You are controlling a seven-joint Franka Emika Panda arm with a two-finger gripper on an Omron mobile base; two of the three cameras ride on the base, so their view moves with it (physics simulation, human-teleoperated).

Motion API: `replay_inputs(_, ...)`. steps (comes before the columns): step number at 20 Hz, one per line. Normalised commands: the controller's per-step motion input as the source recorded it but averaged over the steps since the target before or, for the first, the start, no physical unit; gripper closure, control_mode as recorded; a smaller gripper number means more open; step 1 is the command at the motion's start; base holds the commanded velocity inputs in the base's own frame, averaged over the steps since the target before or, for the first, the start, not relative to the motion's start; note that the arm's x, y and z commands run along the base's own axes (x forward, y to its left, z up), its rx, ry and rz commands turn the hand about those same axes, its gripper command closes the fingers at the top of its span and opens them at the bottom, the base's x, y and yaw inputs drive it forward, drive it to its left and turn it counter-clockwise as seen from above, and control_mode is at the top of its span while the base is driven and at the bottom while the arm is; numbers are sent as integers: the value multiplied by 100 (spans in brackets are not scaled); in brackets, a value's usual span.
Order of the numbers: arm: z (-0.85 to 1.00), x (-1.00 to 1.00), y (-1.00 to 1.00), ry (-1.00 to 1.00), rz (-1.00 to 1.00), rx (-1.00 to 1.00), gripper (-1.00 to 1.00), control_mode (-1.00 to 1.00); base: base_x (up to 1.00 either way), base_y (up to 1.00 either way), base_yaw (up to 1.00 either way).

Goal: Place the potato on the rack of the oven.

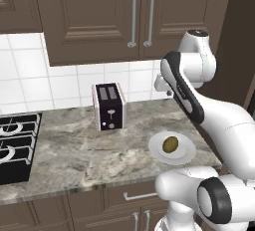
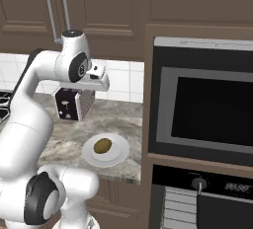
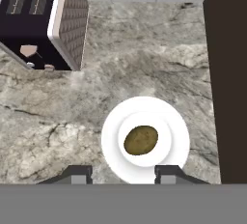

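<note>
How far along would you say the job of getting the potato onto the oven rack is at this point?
Nothing looks done yet: the potato lies on the white plate on the counter, beside the toaster. In hand: the gripper hangs above the plate, holding nothing. Left: grasping the potato and carrying it to the oven, whose racks show low in the right base view.

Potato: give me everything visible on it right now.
The potato is a small oval, olive-brown with a yellowish, slightly mottled skin, whole and unmarked. It lies on its side in the middle of a round white plate, touching only the plate. The plate sits on the grey marbled counter, near the counter's end by the dark cabinet side, with the black toaster farther back. The gripper hovers above it and holds nothing.
</note>
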Motion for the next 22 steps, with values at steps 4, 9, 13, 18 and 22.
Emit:
replay_inputs(4, -4, -3, -4, 0, -1, 0, -100, -100, 0, 0, 0)
replay_inputs(9, -62, -4, 5, 5, -25, 0, -100, -100, 0, 0, 0)
replay_inputs(13, -66, -34, -3, 0, -34, 6, -100, -100, 0, 0, 0)
replay_inputs(18, -78, -14, -2, 0, -37, 10, -100, -100, 0, 0, 0)
replay_inputs(22, -74, 0, 0, 2, -43, 19, -100, -100, 0, 0, 0)
